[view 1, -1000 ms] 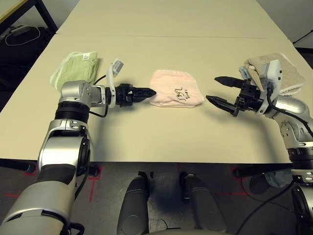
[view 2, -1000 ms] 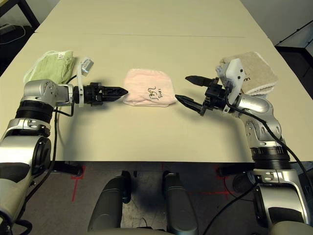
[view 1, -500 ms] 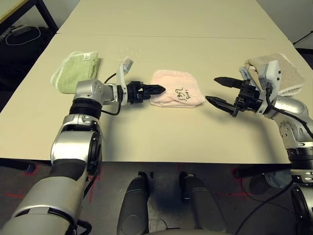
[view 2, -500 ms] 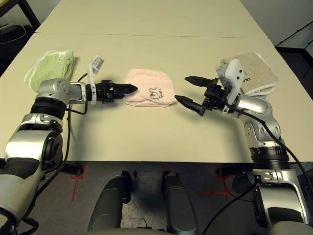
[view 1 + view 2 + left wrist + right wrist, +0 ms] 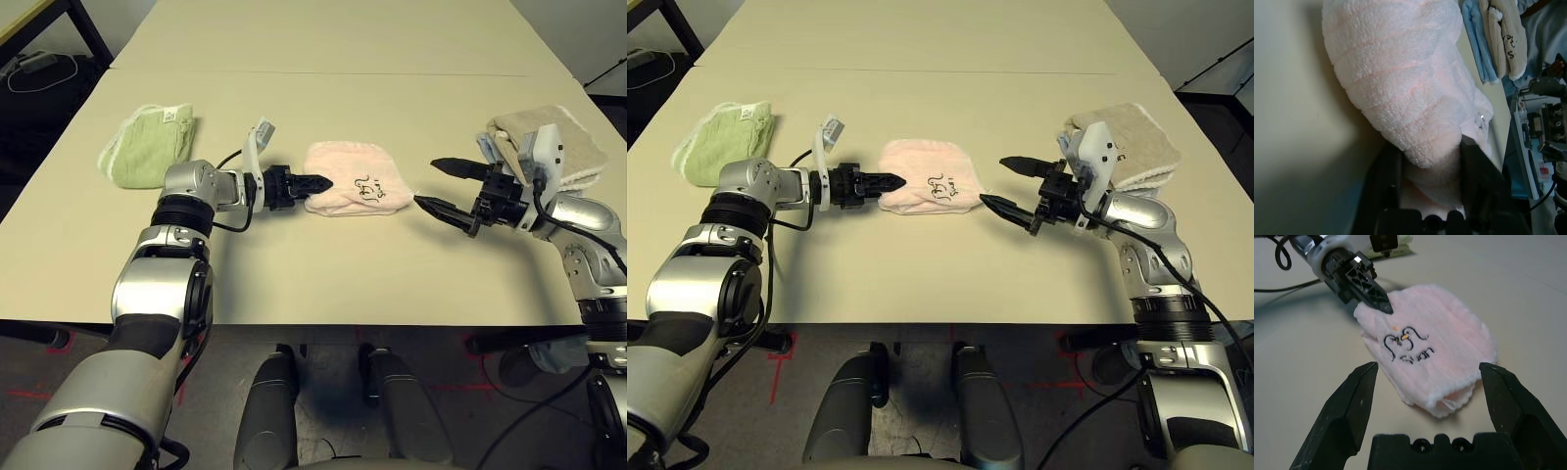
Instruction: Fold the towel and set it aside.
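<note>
The pale pink towel (image 5: 355,179) lies folded at the middle of the table, its dark embroidered mark facing up. My left gripper (image 5: 318,183) has reached in from the left and is closing on the towel's left edge. In the left wrist view the pink terry (image 5: 1396,83) bulges between the two black fingers (image 5: 1386,186). My right gripper (image 5: 427,183) stands open just to the right of the towel and does not touch it. In the right wrist view its wide fingers frame the towel (image 5: 1449,333), and the left gripper (image 5: 1385,307) shows at the towel's far edge.
A light green towel (image 5: 149,145) lies folded at the far left. A beige towel (image 5: 554,142) sits on a stack at the right, behind my right arm. A seam (image 5: 323,71) crosses the table behind the towels. The front edge (image 5: 343,323) is close.
My left gripper has slid right to the pink towel's left edge and is closing on it. The right gripper has barely moved and stays open.
</note>
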You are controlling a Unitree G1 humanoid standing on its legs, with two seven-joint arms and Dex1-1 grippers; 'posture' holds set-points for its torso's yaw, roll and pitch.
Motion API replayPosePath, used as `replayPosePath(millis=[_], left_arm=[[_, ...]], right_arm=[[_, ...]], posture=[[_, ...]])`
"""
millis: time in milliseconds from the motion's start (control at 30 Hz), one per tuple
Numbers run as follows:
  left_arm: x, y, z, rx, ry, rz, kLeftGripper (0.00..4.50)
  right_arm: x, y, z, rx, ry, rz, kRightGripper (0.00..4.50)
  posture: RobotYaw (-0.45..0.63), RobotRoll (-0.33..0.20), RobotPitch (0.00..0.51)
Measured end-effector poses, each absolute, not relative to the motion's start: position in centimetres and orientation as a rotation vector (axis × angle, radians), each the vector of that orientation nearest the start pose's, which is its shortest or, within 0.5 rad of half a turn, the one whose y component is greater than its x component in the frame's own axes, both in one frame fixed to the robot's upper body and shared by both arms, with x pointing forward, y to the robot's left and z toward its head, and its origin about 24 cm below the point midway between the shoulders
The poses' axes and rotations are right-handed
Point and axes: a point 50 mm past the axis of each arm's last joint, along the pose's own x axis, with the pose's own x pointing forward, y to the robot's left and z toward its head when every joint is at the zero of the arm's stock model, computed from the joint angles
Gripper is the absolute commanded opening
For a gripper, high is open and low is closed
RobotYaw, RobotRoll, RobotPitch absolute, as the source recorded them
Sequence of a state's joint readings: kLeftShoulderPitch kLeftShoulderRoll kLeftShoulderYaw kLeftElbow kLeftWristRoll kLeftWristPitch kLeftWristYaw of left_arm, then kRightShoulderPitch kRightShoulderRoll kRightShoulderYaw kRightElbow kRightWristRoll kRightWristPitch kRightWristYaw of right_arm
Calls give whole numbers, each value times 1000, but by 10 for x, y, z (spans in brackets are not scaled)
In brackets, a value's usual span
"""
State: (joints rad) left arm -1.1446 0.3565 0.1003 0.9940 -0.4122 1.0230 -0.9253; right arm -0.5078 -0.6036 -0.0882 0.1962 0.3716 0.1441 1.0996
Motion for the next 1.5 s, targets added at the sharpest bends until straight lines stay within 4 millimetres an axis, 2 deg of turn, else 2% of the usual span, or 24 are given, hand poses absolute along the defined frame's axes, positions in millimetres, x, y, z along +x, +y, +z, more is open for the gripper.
replayPosePath(millis=[67, 100, 533, 833, 1067, 1200, 1333, 1500], left_arm=[[379, 143, 157, -574, 681, -900, 202], [379, 142, 157, -582, 677, -900, 39], [381, 147, 162, -658, 645, -858, 39], [386, 175, 178, -684, 505, -786, 39], [392, 184, 203, -752, 327, -762, 39], [398, 191, 228, -791, 177, -721, 39], [401, 209, 248, -800, 40, -637, 39], [403, 233, 255, -786, -73, -472, 39]], right_arm=[[310, -218, 170, -286, -100, 1001, 4500], [310, -218, 170, -286, -100, 1003, 4500], [310, -218, 170, -287, -100, 1003, 4500], [311, -218, 169, -294, -97, 999, 4500], [313, -218, 169, -291, -103, 997, 4500], [313, -217, 169, -287, -103, 998, 4500], [313, -217, 168, -286, -102, 999, 4500], [315, -214, 167, -282, -100, 1007, 4500]], posture=[[12, 0, 172], [12, 0, 172], [23, 0, 169], [37, 0, 168], [43, 0, 166], [46, 0, 166], [52, 0, 165], [62, 0, 164]])
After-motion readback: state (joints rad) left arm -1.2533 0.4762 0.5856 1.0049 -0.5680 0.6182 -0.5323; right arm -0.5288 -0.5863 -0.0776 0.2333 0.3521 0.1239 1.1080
